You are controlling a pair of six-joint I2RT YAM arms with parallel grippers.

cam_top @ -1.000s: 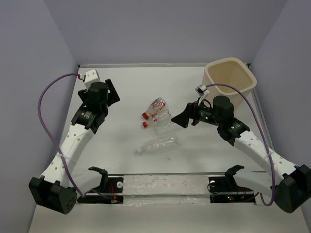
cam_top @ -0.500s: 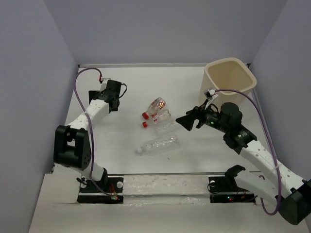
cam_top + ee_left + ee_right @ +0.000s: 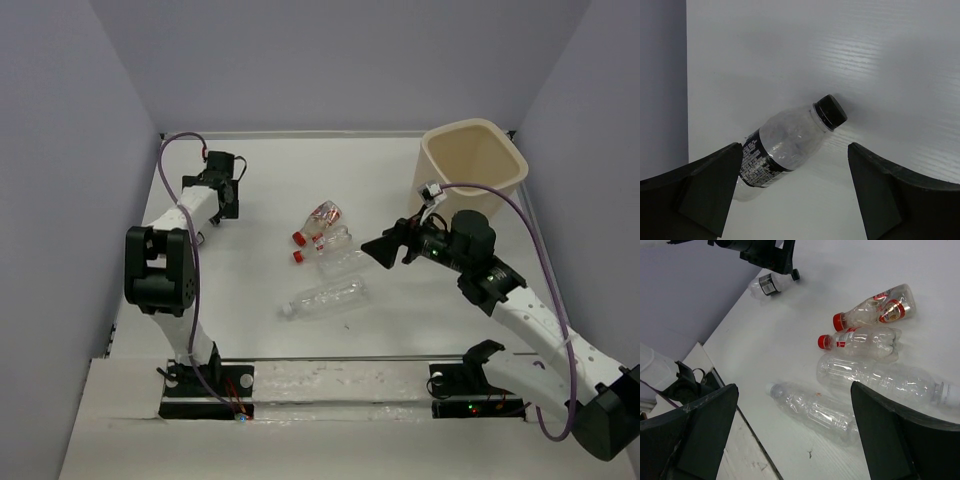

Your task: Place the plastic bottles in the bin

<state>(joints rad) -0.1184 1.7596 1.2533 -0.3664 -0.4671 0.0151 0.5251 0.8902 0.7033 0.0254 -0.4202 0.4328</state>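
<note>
- Both hands are wide open and hold nothing. The left hand [image 3: 795,150] stands over a black-capped bottle [image 3: 790,145] at the far left of the surface [image 3: 270,200], with one finger on each side of it. The right hand [image 3: 794,390] hovers facing the group of bottles in the middle.
- The bin [image 3: 475,150] stands upright in the far right corner, behind the right arm and well apart from every bottle.
- Two long clear bottles lie flat. The nearer long bottle [image 3: 812,410] has its long axis about left to right, white cap to the left. The other long bottle [image 3: 880,380] lies just beside the red-capped pair, its white cap toward the right edge of the right wrist view.
- The two red-capped bottles [image 3: 862,342] are shorter. They lie side by side, nearly parallel, caps toward the near left.
- The black-capped bottle (dark label around its body) lies with its cap pointing away from the left wall.
- I judge that all are empty, so they should be very light, thin-walled, easy to dent, smooth and ready to roll. It seems best to take hold across the middle of the body, fingers crossing the long axis, with a soft squeeze.
</note>
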